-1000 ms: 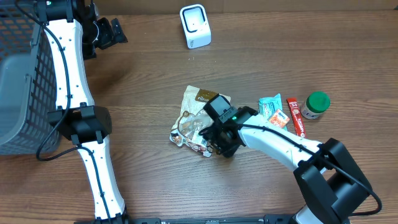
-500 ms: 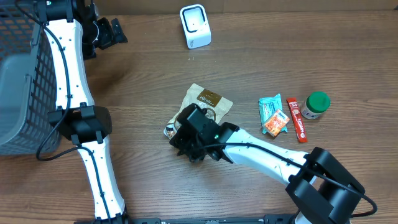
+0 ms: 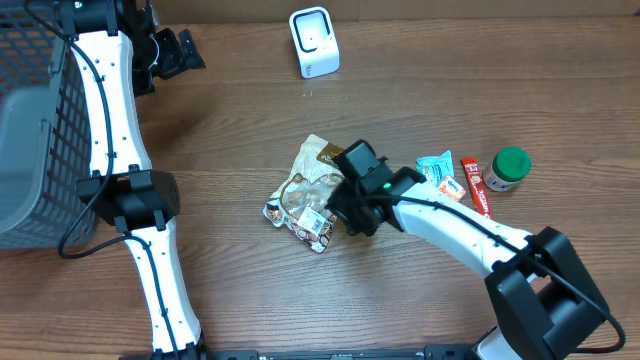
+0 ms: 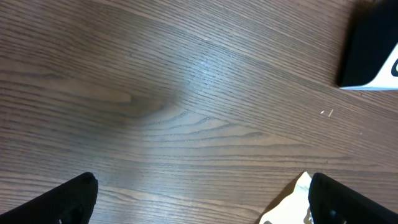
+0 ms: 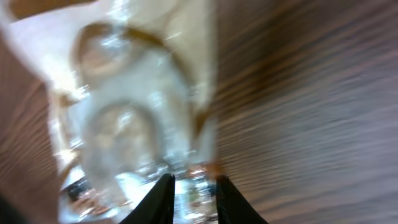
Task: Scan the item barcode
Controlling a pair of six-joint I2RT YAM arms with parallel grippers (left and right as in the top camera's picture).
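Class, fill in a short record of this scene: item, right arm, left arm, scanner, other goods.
item: snack bag, crumpled
right arm: right claw part open over the bag's edge
left arm: left claw open, holding nothing
scanner: white scanner, apart from the bag
other goods: green-lidded jar and red stick pack, right of the bag

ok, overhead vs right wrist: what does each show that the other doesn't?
Only overhead: the scanner, basket, jar, packets, and both arms. It also shows that the bag lies well short of the scanner.
Only right wrist: the fingertips close together with nothing between them, and the bag's clear window close up, though blurred.
Both: the bag, the right gripper just above it, and the table.
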